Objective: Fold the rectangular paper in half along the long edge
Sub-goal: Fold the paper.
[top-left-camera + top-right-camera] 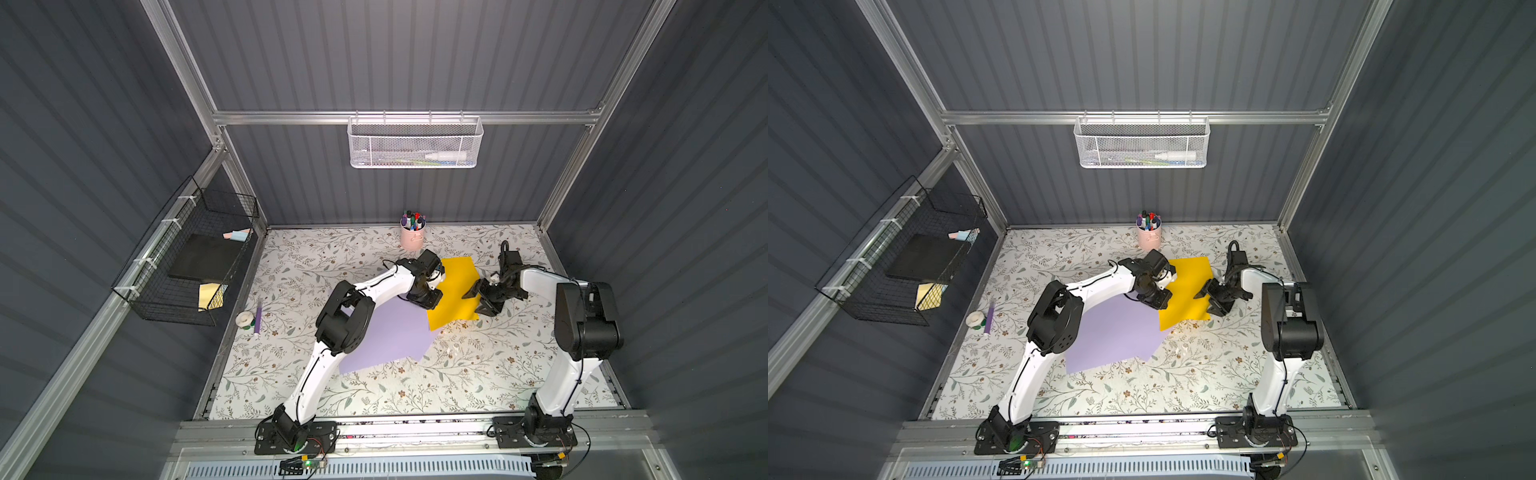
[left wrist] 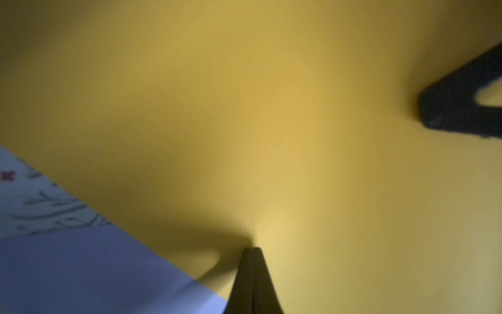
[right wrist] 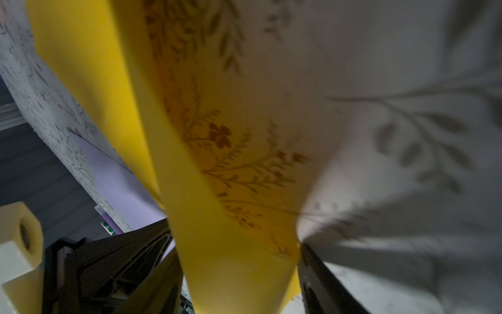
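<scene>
The yellow rectangular paper point(image 1: 455, 291) point(image 1: 1187, 291) lies on the floral table, its near-left corner overlapping a purple sheet point(image 1: 395, 332). My left gripper point(image 1: 430, 301) point(image 2: 252, 248) is shut, with its tips pressed down on the yellow paper near that overlap. At the paper's right edge my right gripper point(image 1: 473, 301) point(image 1: 1206, 303) point(image 3: 233, 258) stands open. That edge is lifted and curled up between its wide-apart jaws, which do not clamp it. One right finger point(image 2: 456, 108) shows in the left wrist view, resting on the yellow sheet.
A pink cup of pens point(image 1: 412, 237) stands just behind the left wrist. A tape roll point(image 1: 245, 320) and a purple marker point(image 1: 258, 318) lie at the table's left edge. A black wire basket point(image 1: 195, 266) hangs on the left wall and a white mesh basket point(image 1: 415, 143) on the back rail.
</scene>
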### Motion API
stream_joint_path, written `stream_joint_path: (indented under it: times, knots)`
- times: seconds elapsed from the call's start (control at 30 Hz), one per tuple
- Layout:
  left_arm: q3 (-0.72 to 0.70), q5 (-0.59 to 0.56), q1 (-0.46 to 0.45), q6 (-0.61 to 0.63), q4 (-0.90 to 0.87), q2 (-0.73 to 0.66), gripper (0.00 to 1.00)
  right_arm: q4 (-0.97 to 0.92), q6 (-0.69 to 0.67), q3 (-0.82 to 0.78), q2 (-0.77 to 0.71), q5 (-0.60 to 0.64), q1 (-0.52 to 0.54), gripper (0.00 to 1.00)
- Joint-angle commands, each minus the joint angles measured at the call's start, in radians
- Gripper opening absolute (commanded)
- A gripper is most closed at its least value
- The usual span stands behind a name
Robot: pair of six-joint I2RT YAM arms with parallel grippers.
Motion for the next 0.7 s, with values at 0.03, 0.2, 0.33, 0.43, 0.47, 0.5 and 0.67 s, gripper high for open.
stream_joint_path:
  times: [0.03, 0.2, 0.33, 0.43, 0.47, 0.5, 0.67]
  knots:
    - [-0.086, -0.052, -0.012, 0.011, -0.160, 0.073, 0.00, -0.014, 0.008, 0.043, 0.067, 0.001, 0.021, 0.49]
    - [-0.097, -0.057, -0.012, 0.005, -0.153, 0.068, 0.00, -0.043, 0.000, 0.068, 0.026, 0.018, 0.021, 0.35]
    - [-0.097, -0.056, -0.012, 0.005, -0.153, 0.071, 0.00, -0.103, -0.019, 0.081, -0.013, 0.043, 0.021, 0.33]
    - [-0.095, -0.057, -0.012, 0.007, -0.157, 0.070, 0.00, -0.127, -0.021, 0.069, -0.057, 0.067, 0.028, 0.29]
    - [-0.096, -0.056, -0.011, 0.008, -0.158, 0.068, 0.00, -0.137, -0.021, 0.066, -0.070, 0.075, 0.034, 0.27]
    - [-0.098, -0.057, -0.012, 0.009, -0.159, 0.065, 0.00, -0.142, -0.020, 0.058, -0.083, 0.079, 0.042, 0.27]
    - [-0.130, -0.069, -0.012, 0.007, -0.146, 0.006, 0.00, -0.171, -0.011, 0.014, -0.124, 0.126, 0.109, 0.22]
